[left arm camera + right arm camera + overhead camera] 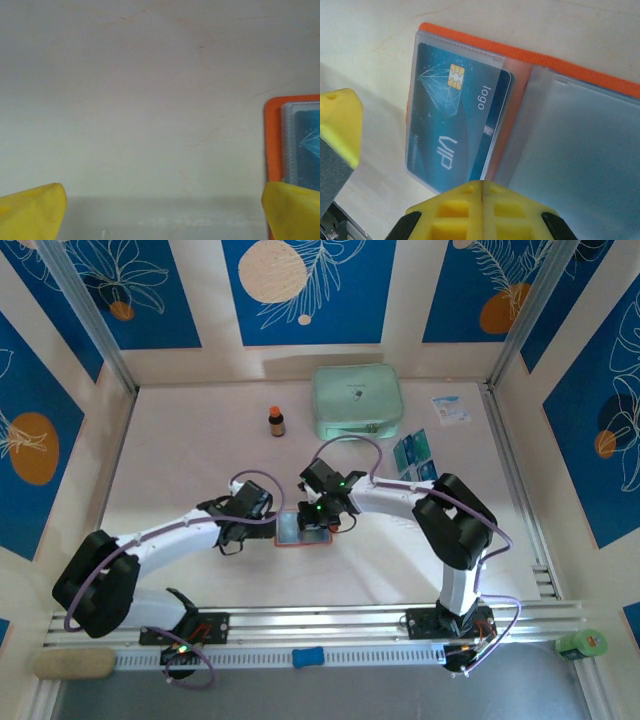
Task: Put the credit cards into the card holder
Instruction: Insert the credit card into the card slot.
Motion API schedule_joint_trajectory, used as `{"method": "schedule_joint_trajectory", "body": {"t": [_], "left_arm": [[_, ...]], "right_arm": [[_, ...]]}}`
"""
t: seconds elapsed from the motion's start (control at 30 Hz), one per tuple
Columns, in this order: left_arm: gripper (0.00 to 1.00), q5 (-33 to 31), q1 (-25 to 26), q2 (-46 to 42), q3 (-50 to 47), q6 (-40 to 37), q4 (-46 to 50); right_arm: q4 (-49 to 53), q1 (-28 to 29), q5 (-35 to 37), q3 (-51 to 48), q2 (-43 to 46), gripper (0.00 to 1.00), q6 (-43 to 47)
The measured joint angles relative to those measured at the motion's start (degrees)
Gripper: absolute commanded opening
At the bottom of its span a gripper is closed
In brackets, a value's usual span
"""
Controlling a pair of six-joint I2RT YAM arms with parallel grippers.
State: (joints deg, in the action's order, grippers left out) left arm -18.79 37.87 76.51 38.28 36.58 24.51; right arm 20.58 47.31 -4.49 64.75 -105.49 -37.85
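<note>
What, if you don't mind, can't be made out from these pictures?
Top view: the card holder is partly hidden under the right gripper; the loose cards overlap, so their count is unclear.
Left wrist view: the card holder is cut off by the right edge.
Right wrist view: its right sleeve is cloudy, so whether a card sits inside is unclear.

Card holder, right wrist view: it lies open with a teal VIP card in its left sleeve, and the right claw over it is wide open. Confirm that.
Not so: the right claw is shut, its yellow tips pressed together, as the right wrist view shows. The orange card holder does lie open with a teal VIP card in its left sleeve.
</note>
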Motion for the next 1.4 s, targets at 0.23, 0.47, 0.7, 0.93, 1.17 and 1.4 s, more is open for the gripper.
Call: {"method": "schedule_joint_trajectory", "body": {"t": [0.23,0.47,0.7,0.93,1.17,1.4], "left_arm": [[1.0,-1.0,0.0,-1.1,-0.5,0.5,0.0],[1.0,-1.3,0.0,-1.1,-0.7,0.5,0.0],[1.0,-1.3,0.0,-1.5,-0.7,0.5,0.0],[1.0,-1.4,0.0,-1.8,-0.7,0.6,0.0],[1.0,-1.4,0.0,-1.8,-0.7,0.6,0.0],[1.0,0.5,0.0,-1.8,-0.3,0.4,0.0]], "right_arm": [[0.0,0.4,0.0,0.8,-0.9,0.0,-0.3],[0.0,0.4,0.0,1.7,-1.9,0.0,-0.3],[0.0,0.7,0.0,2.4,-3.5,0.0,-0.3],[0.0,0.9,0.0,2.8,-3.5,0.0,-0.3],[0.4,0.5,0.0,2.8,-2.7,0.0,-0.3],[1.4,-3.8,0.1,1.7,3.9,0.0,0.4]]}}
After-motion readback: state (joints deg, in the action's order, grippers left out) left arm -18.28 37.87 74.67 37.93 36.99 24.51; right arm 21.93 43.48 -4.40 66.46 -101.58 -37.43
